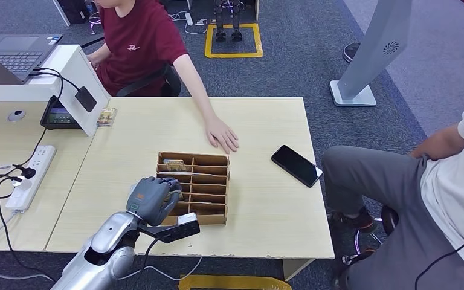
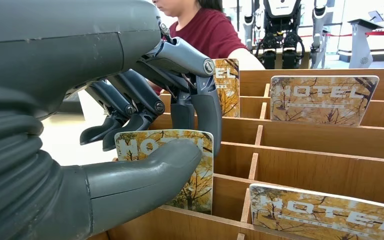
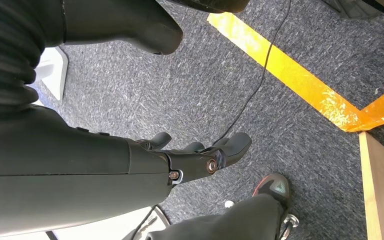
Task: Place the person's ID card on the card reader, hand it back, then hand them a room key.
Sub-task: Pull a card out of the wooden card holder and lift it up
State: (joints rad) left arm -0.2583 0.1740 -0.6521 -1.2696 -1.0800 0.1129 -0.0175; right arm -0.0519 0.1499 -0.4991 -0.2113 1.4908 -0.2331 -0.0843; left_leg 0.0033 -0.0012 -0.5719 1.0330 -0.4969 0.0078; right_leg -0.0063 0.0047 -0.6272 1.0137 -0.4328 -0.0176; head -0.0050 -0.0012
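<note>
Table (image 1: 266, 211): card rack (image 1: 208, 181), phone (image 1: 296, 165).

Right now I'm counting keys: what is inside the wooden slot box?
The wooden slot box holds hotel key cards standing in several slots. The left hand pinches one card. That hand covers the nearest slots, so a full count is hidden.

Persons: two, one in a red shirt (image 1: 136, 42) behind the bench (image 1: 266, 211), one in grey trousers (image 1: 386, 181) at its side; compartmented wooden tray (image 1: 214, 181): one; hotel key cards in the left wrist view: four, one of them (image 2: 167, 165) between thumb and fingers; black phone (image 1: 296, 165): one; laptop (image 1: 12, 54): one; white power strip (image 1: 32, 175): one.
</note>
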